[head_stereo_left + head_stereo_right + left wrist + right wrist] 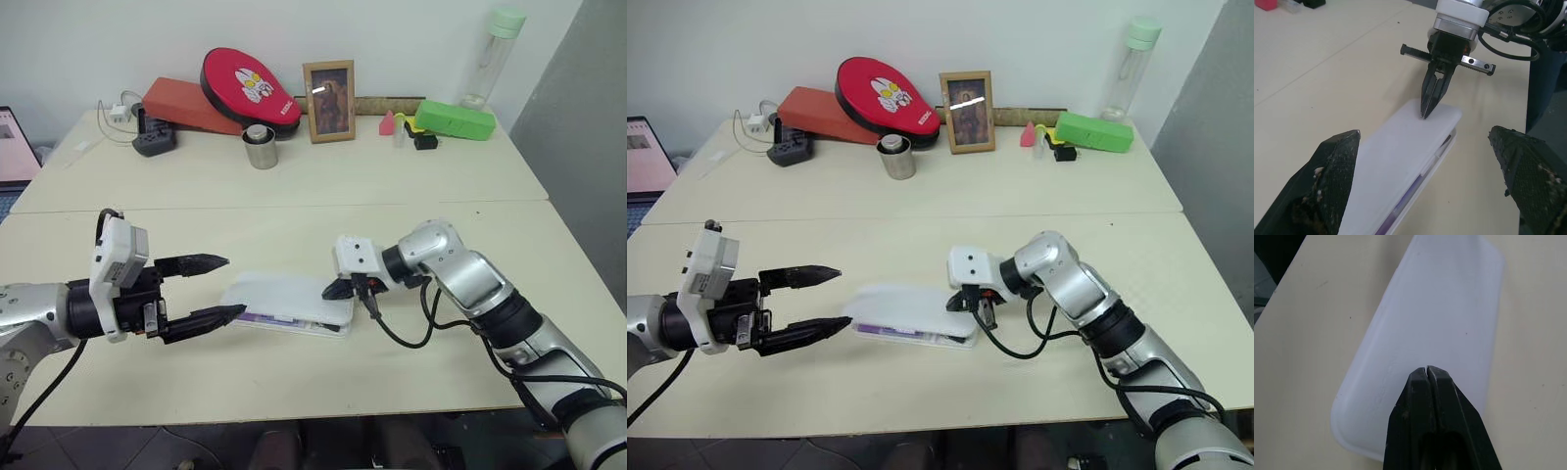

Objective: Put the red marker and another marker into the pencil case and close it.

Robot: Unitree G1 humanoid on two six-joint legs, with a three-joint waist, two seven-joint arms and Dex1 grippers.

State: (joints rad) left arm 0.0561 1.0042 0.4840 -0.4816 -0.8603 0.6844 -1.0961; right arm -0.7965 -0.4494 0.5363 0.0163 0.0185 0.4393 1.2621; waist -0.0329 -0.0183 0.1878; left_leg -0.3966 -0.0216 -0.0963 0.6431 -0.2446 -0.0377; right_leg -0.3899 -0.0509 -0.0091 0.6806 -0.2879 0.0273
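The closing step is in hand. Nearest the robot, the left gripper point(211, 289) hangs well above the bench point(411, 186) with its jaws released and spread wide, gripping nothing, the tips aimed at the near end of the pencil case point(284, 299). The case lies flat between the two grippers, its white lid lowered over the base, with one end just off the left jaws' tips and the other end under the right gripper point(338, 290).

That right gripper has its jaws clenched into a single point, holding nothing, and the point is set on the lid close to its end. From the left wrist view it looks to be pressing there, though actual contact is hard to confirm. A gap shows along the case's side edge, so the lid appears not fully snapped down. Through that gap a purple strip shows, probably another marker point(1400, 208) lying inside; the red marker cannot be made out from here, presumably under the lid.

The next move calls for a firm downward push from the clenched right jaws along the lid's free edge until the gap shuts, while the released left jaws could steady the near end so the case does not slide or tip.

Well beyond both jaws, at the back of the bench, sits the green box point(454, 119), out of play.
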